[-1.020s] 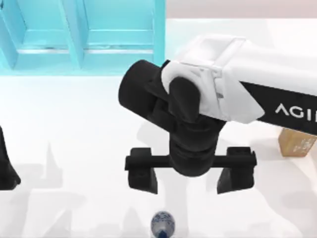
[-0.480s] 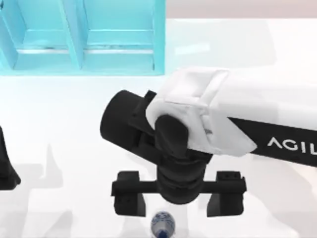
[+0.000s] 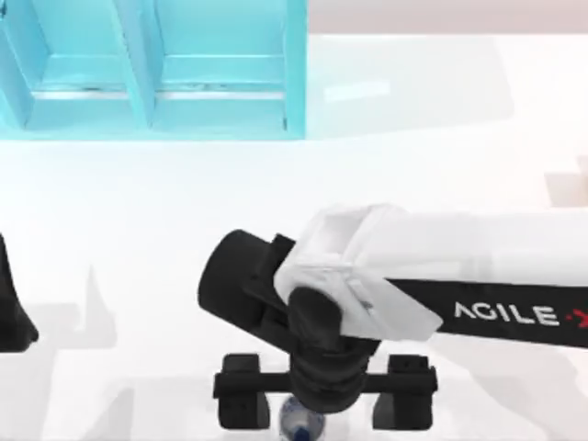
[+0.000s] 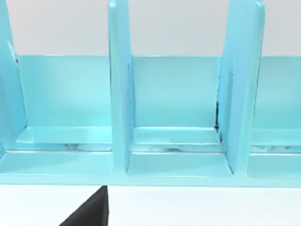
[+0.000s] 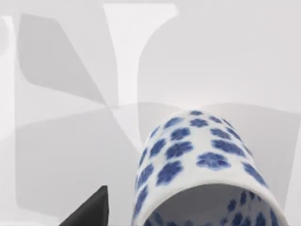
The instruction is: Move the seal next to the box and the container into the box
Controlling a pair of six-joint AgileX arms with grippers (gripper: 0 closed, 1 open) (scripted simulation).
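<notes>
The container (image 3: 301,426), a small white rounded piece with a dark-blue flower pattern, stands at the table's near edge in the middle. My right gripper (image 3: 323,410) is open right above it, one dark finger (image 3: 243,404) on each side and apart from it. In the right wrist view the container (image 5: 202,160) is close below, its open mouth toward the camera. The light-blue box (image 3: 296,64) with its dividers sits at the far left; the left wrist view faces its compartments (image 4: 120,94). The seal is hidden. My left gripper (image 3: 11,317) is parked at the left edge.
The right arm's white and black body (image 3: 432,276) reaches in from the right and covers much of the table's near right part. White tabletop (image 3: 138,211) lies bare between the box and the arms.
My right arm has swung toward the near edge and lowered, bringing the open gripper from behind the container to straddling it. The seal at the right is now covered by the arm.
</notes>
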